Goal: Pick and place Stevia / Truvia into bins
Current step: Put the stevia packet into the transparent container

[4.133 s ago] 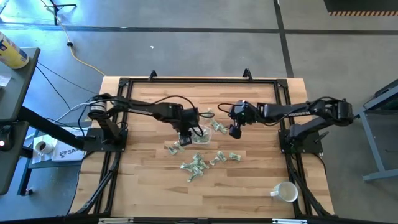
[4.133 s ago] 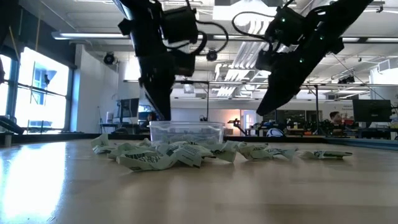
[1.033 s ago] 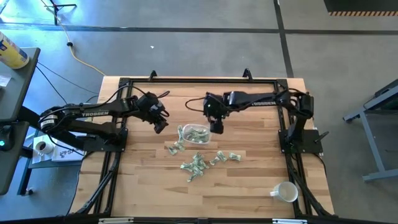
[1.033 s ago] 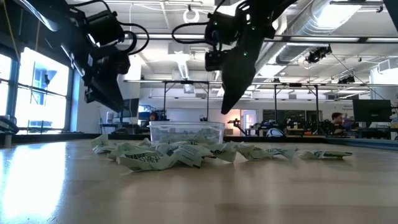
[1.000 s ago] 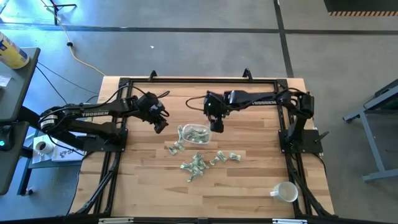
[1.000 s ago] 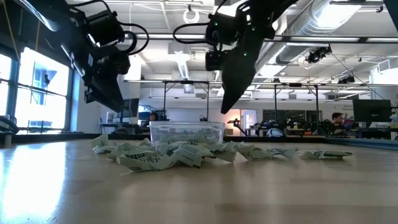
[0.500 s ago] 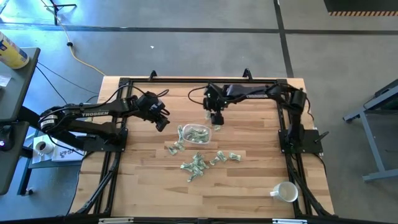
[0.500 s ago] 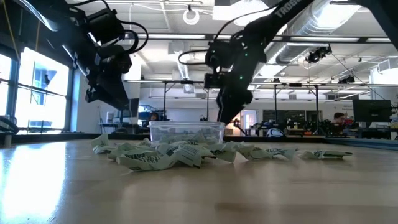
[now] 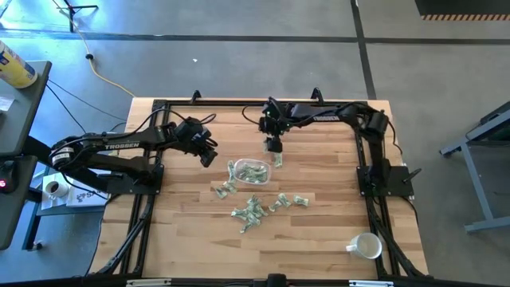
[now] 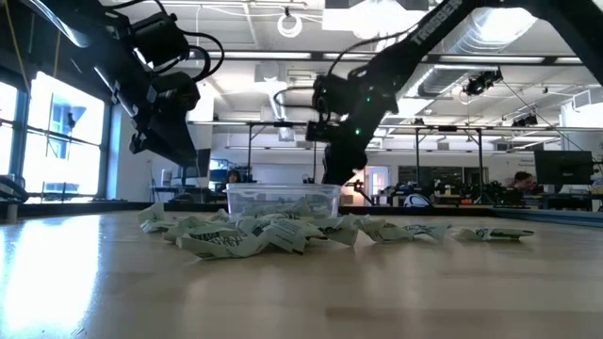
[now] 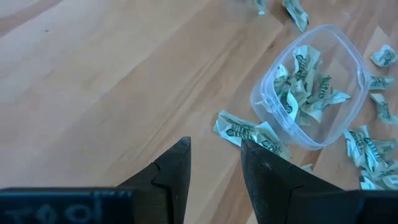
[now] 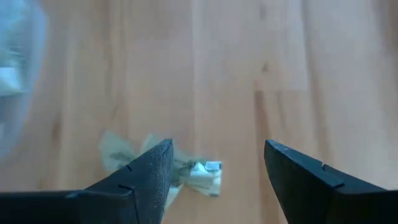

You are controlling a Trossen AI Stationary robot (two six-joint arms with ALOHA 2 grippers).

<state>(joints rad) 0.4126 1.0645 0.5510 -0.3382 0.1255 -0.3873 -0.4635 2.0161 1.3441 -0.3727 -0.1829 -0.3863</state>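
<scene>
The right gripper (image 9: 275, 151) hung with its fingers spread and nothing between them, low over a crumpled packet (image 12: 198, 170) lying on the wood just beyond the far edge of the clear container (image 9: 253, 172). The left gripper (image 9: 209, 159) waited off to the container's left, its fingers parted and empty. The container already held several green and white packets (image 11: 303, 87). Plenty remained outside: three by its left side (image 11: 250, 132), a loose cluster nearer the table's front edge (image 9: 253, 212), and two far ones, one of which looked to be the next pick. The task seemed only partly done.
</scene>
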